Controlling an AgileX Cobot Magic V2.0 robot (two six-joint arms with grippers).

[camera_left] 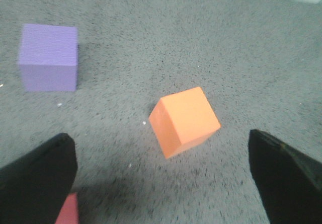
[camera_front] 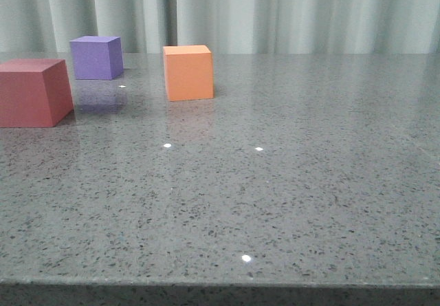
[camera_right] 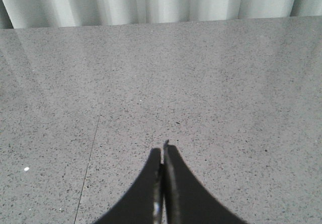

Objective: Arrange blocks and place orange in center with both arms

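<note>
The orange cube (camera_front: 188, 72) stands on the grey speckled table, left of the middle and towards the back. The purple cube (camera_front: 97, 57) stands further back and to its left. The red-pink cube (camera_front: 33, 92) stands at the left edge, nearer the front. In the left wrist view my left gripper (camera_left: 162, 151) is open and empty above the table, with the orange cube (camera_left: 184, 121) just ahead between its fingers, the purple cube (camera_left: 49, 57) beyond, and a corner of the red-pink cube (camera_left: 68, 211) by one finger. My right gripper (camera_right: 163, 151) is shut and empty over bare table. Neither gripper shows in the front view.
A pale pleated curtain (camera_front: 275, 10) hangs behind the table's far edge. The table's front edge (camera_front: 220, 285) runs along the bottom of the front view. Bare tabletop (camera_front: 323, 155) stretches to the right of the cubes.
</note>
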